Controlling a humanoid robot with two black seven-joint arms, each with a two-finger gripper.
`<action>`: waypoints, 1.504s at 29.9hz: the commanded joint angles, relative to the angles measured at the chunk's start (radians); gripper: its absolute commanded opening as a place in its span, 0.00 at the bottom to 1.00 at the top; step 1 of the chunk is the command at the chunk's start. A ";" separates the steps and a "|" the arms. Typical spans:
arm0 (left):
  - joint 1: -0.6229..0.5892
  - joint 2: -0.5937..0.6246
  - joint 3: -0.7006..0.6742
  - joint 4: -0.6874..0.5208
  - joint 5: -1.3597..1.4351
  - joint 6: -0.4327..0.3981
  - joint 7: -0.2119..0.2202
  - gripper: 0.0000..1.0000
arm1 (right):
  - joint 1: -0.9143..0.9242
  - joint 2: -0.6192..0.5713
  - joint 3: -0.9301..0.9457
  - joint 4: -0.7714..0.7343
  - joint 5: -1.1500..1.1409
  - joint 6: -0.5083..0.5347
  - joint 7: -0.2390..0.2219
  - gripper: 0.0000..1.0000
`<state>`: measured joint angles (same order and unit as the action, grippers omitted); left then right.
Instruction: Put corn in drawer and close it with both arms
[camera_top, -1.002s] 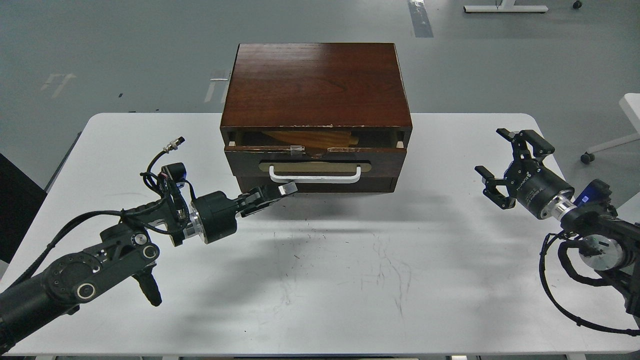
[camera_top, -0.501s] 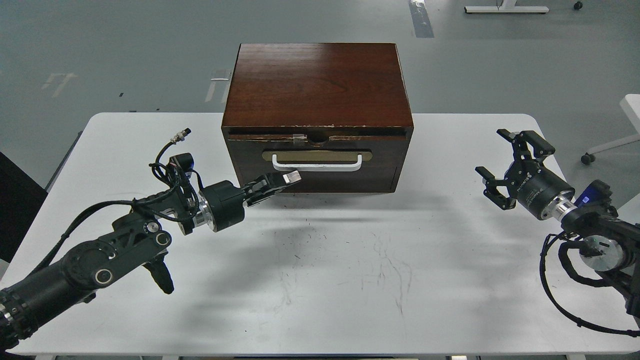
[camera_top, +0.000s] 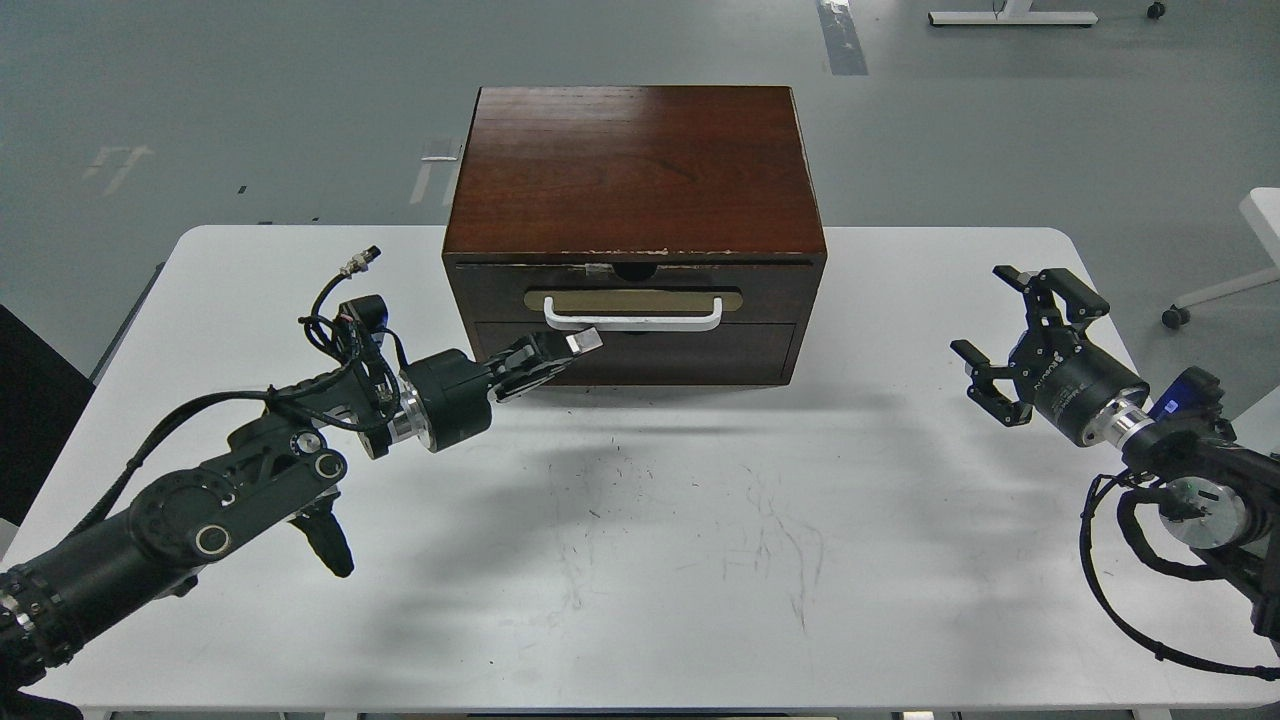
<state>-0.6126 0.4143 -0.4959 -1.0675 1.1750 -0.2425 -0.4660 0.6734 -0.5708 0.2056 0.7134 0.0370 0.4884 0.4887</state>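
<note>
Brown drawer (camera_top: 635, 292) shut, left end effector (camera_top: 575, 345) closed, right end effector (camera_top: 1022, 332) open

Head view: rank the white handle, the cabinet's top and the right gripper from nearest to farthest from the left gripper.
1. White handle, just above the left gripper.
2. Cabinet's top, behind and above.
3. Right gripper, far across the table, open.

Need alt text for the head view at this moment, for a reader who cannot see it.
A dark wooden box sits on a white table with its drawer pushed shut, and the left gripper touches the front just below the white handle. The right gripper hangs open at the table's right side. No corn is visible.
</note>
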 joint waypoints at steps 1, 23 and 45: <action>-0.001 0.000 -0.006 0.003 -0.005 0.003 0.004 0.00 | 0.000 0.000 0.000 0.000 0.000 0.000 0.000 0.96; 0.079 0.253 -0.019 -0.320 -0.282 -0.141 -0.023 0.00 | 0.000 -0.008 0.001 0.000 0.001 0.000 0.000 0.96; 0.152 0.359 -0.271 0.010 -0.813 -0.239 -0.023 1.00 | 0.006 -0.006 0.043 0.000 0.001 0.000 0.000 0.96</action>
<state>-0.5034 0.7793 -0.7713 -1.1282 0.3638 -0.4777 -0.4889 0.6790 -0.5814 0.2477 0.7134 0.0385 0.4889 0.4887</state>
